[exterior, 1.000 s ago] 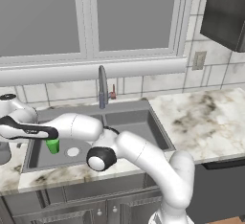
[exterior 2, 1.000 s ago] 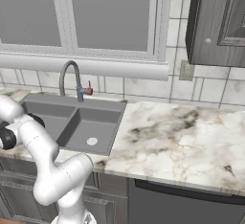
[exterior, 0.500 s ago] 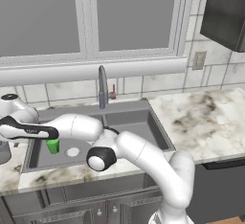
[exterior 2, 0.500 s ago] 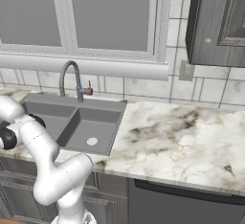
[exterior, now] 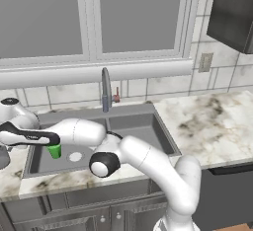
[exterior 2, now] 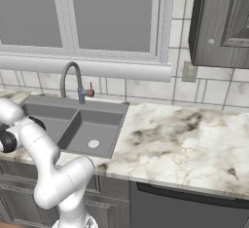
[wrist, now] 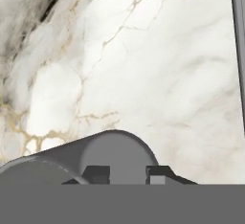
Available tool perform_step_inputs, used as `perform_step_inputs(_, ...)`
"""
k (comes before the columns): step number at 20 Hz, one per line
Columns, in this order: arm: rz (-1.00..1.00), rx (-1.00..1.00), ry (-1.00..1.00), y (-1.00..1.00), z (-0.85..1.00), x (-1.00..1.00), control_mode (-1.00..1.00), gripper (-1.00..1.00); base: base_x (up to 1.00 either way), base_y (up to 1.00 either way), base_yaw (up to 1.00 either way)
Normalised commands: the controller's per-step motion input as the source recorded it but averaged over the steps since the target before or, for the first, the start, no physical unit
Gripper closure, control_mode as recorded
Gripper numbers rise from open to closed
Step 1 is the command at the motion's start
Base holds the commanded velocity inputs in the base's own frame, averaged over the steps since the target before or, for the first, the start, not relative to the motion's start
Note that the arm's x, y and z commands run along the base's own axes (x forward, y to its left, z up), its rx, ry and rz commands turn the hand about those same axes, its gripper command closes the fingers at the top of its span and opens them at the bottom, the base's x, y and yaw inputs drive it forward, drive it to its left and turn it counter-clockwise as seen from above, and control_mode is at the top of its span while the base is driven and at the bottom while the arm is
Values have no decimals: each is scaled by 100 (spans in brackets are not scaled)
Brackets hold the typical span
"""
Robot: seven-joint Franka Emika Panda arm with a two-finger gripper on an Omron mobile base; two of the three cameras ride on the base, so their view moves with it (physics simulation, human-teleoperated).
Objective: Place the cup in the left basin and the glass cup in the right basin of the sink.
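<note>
Hand view: gripper fingertips against glass cup on the marble counter; grip state cannot be told. Green cup stands in left basin, 9 o'clock of its drain.

Tabletop: polished white marble, grey and gold veins. Sink: matt dark grey. Faucet: dull grey metal. Glass cup: matt grey. Cup: opaque green.

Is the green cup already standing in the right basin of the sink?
No. In the left base view the green cup stands in the left basin, beside its drain; the right basin holds nothing.
</note>
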Motion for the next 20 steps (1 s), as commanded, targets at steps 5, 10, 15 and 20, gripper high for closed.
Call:
perform_step_inputs(5,0,-10,8,18,-9,0,-100,100,0,0,0)
perform_step_inputs(10,0,-10,10,-5,22,-1,-100,100,0,0,0)
perform_step_inputs(15,1,-9,14,-16,36,-9,-100,100,0,0,0)
perform_step_inputs(20,1,-7,14,-14,36,-11,-100,100,0,0,0)
